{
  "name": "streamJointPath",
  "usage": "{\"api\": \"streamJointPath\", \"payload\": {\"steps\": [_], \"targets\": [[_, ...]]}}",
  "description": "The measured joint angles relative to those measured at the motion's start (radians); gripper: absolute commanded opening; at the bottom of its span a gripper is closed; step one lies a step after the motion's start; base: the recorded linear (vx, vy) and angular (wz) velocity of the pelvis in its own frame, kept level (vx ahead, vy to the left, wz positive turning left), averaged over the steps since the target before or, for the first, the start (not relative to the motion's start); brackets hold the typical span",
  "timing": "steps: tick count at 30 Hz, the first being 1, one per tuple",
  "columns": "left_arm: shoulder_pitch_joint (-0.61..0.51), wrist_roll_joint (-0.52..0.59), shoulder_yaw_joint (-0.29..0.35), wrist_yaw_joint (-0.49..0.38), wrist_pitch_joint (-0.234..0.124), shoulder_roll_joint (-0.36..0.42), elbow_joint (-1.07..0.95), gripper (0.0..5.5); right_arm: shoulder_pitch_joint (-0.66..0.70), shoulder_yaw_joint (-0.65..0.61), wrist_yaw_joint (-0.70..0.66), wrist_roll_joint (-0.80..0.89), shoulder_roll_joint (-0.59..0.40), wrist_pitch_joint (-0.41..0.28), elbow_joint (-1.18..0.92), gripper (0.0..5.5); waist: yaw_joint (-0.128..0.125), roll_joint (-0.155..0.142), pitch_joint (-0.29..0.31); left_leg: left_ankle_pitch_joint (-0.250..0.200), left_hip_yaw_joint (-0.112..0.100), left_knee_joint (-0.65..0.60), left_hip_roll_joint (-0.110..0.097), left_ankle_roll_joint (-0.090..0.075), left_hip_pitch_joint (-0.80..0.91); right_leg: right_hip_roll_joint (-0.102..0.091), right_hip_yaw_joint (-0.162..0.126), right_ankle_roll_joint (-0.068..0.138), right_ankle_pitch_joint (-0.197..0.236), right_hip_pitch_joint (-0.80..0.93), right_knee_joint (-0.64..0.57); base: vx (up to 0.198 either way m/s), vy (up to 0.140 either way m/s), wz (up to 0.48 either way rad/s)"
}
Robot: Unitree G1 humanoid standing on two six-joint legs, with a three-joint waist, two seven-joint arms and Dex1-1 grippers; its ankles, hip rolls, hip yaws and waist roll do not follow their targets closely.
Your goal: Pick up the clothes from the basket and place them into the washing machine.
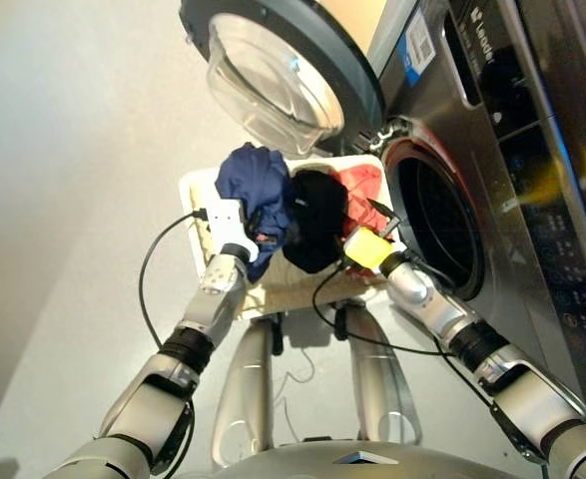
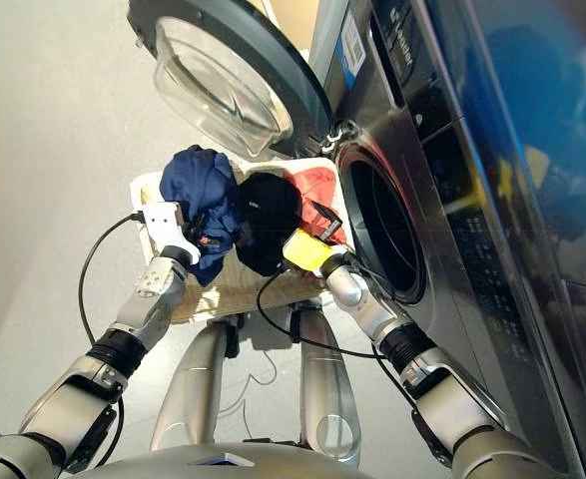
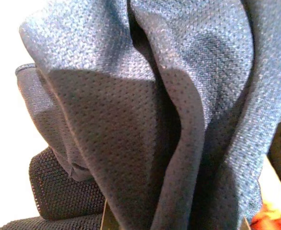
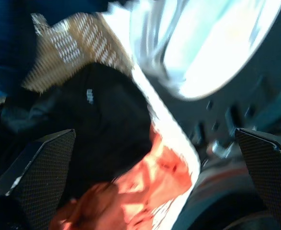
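Three garments lie bunched in the basket (image 1: 201, 190): navy garment (image 1: 256, 180), black garment (image 1: 315, 215) and coral garment (image 1: 361, 186) run side by side toward the washing machine (image 1: 492, 170). The left gripper (image 1: 263, 239) sits buried in navy cloth; its grip cannot be told. The right gripper (image 1: 384, 215) gapes wide, empty, over the coral one.

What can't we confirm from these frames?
- Left gripper: buried in the navy garment; in the left wrist view cloth fills the frame, so its grip can't be read.
- Basket floor: covered by the navy, black garment and red garment.
- Washing machine drum inside: dark in both eye views.
- Right wrist view: blurred; right gripper jaws apart.
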Motion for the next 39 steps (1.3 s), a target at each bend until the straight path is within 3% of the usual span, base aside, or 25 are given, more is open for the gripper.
{"api": "streamJointPath", "payload": {"steps": [13,22,23,24,33,34,35,39], "targets": [[0.01,-0.228,-0.107,-0.052,0.049,-0.038,-0.081,0.0,-0.151,0.153,-0.048,-0.323,-0.037,0.022,-0.063,5.5,0.011,0.087,-0.001,0.014,0.005,-0.03,-0.001,-0.003,0.039,0.001,0.005,-0.001,-0.001,0.021,0.0,0.0,0.0,0.0],[0.014,-0.387,-0.166,-0.078,0.09,-0.046,-0.105,0.0,-0.172,0.213,-0.11,-0.512,-0.036,0.046,-0.06,5.5,0.012,0.096,-0.007,0.014,0.007,-0.029,-0.001,-0.003,0.022,0.001,0.005,-0.005,0.0,0.004,0.001,0.0,0.0,0.0],[0.013,-0.397,-0.167,-0.078,0.09,-0.041,-0.109,0.0,-0.173,0.213,-0.113,-0.512,-0.033,0.048,-0.06,4.59,0.012,0.096,-0.007,0.014,0.006,-0.029,-0.001,-0.003,0.021,0.001,0.005,-0.008,0.003,0.004,0.001,0.0,0.0,0.0],[0.012,-0.405,-0.168,-0.079,0.09,-0.04,-0.11,0.0,-0.173,0.213,-0.119,-0.512,-0.03,0.054,-0.06,0.0,0.014,0.096,-0.007,0.014,0.006,-0.029,-0.002,-0.003,0.021,0.001,0.005,-0.008,0.003,0.004,0.001,0.0,0.0,0.0],[0.007,-0.444,-0.163,-0.078,0.089,-0.018,-0.12,0.0,-0.161,0.199,-0.141,-0.464,-0.032,0.081,-0.047,0.0,0.022,0.097,-0.014,0.014,0.005,-0.027,-0.003,-0.003,0.02,0.0,0.005,-0.007,0.002,0.004,0.002,0.0,0.0,0.0],[0.007,-0.445,-0.164,-0.078,0.09,-0.018,-0.12,1.83,-0.156,0.197,-0.144,-0.464,-0.031,0.081,-0.047,0.0,0.022,0.096,-0.019,0.014,0.004,-0.027,-0.003,-0.003,0.018,0.0,0.004,-0.004,0.0,0.003,0.002,0.0,0.0,0.0],[0.01,-0.445,-0.164,-0.079,0.089,-0.019,-0.121,5.5,-0.148,0.19,-0.146,-0.448,-0.029,0.081,-0.046,0.0,0.022,0.097,-0.029,0.014,0.002,-0.026,-0.003,-0.003,0.01,-0.001,0.003,-0.003,-0.001,-0.003,0.002,0.0,0.0,0.0],[0.013,-0.446,-0.183,-0.091,0.091,-0.019,-0.136,5.5,-0.124,0.136,-0.155,-0.375,-0.009,0.083,-0.023,0.0,0.023,0.096,-0.037,0.014,0.001,-0.024,-0.004,-0.003,0.005,-0.001,0.002,-0.008,0.003,-0.008,0.003,0.0,0.0,0.0]]}}
